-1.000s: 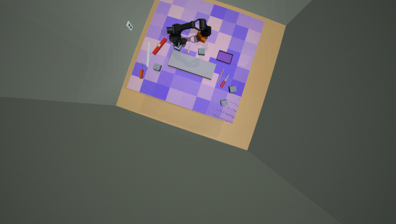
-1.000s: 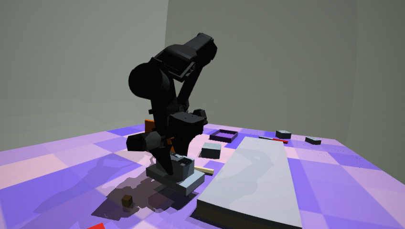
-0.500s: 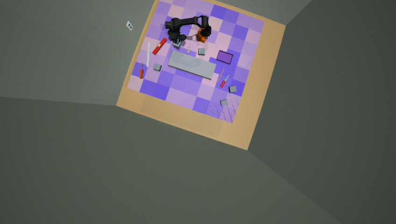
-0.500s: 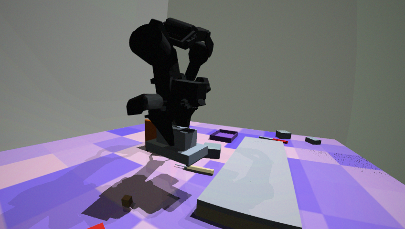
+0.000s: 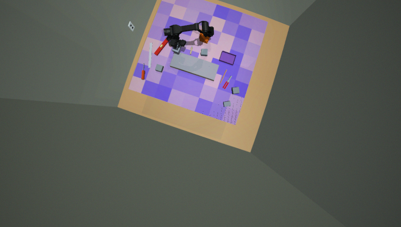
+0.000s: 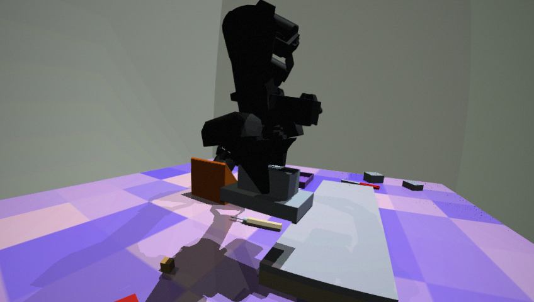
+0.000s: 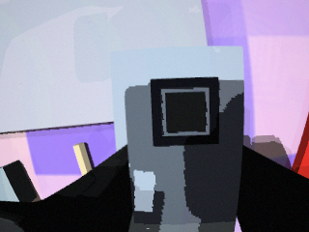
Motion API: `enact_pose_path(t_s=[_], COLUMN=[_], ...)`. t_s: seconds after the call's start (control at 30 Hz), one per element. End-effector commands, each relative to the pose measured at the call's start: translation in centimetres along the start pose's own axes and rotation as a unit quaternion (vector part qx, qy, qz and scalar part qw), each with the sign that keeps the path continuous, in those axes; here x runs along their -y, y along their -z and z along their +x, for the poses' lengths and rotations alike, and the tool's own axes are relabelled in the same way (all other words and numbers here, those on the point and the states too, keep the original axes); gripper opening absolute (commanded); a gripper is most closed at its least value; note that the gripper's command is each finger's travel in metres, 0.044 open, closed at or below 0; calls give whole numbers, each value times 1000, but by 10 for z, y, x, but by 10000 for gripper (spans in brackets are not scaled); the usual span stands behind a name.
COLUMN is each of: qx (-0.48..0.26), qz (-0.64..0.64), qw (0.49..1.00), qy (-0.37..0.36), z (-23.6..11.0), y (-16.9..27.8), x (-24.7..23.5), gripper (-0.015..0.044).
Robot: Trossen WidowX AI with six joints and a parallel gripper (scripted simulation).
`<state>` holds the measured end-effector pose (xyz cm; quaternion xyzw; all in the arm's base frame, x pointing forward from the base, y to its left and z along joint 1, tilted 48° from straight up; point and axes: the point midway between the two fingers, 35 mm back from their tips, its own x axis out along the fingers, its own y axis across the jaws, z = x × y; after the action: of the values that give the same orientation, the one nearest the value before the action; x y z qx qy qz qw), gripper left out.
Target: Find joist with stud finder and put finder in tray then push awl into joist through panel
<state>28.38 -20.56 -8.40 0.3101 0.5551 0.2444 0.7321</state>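
Note:
My gripper (image 5: 177, 47) (image 7: 181, 146) is shut on the grey stud finder (image 5: 176, 50) (image 6: 270, 202) (image 7: 183, 155), a flat plate with a dark box and a square black window on top. It sits by the near end of the pale grey floor panel (image 5: 194, 67) (image 6: 337, 231) (image 7: 97, 52) and seems a little off the floor. The awl (image 5: 191, 50) (image 6: 262, 223) (image 7: 83, 157), with a cream handle, lies on the floor next to the stud finder. The purple tray (image 5: 227, 57) (image 6: 306, 178) stands beyond the panel's other end.
An orange block (image 5: 204, 38) (image 6: 208, 179) stands at the arm's base. A red level (image 5: 161, 47) (image 7: 303, 149), a white ruler (image 5: 150, 54), an orange screwdriver (image 5: 143, 73), red pliers (image 5: 226, 82) and several grey blocks (image 5: 159, 67) lie around. A small brown cube (image 6: 167, 263) lies nearby.

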Motion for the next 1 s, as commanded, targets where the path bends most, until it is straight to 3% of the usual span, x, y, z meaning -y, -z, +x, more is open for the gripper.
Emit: enact_pose_path(t_s=[0.0,0.47,0.97], qx=[6,7,7], qz=[-8,-33,-33], qw=[1000,999,999], qy=[0,-14,-14], z=[1,18,33], y=[-23,-88,-86], x=[-3,-26,-25], gripper=[0,0,0])
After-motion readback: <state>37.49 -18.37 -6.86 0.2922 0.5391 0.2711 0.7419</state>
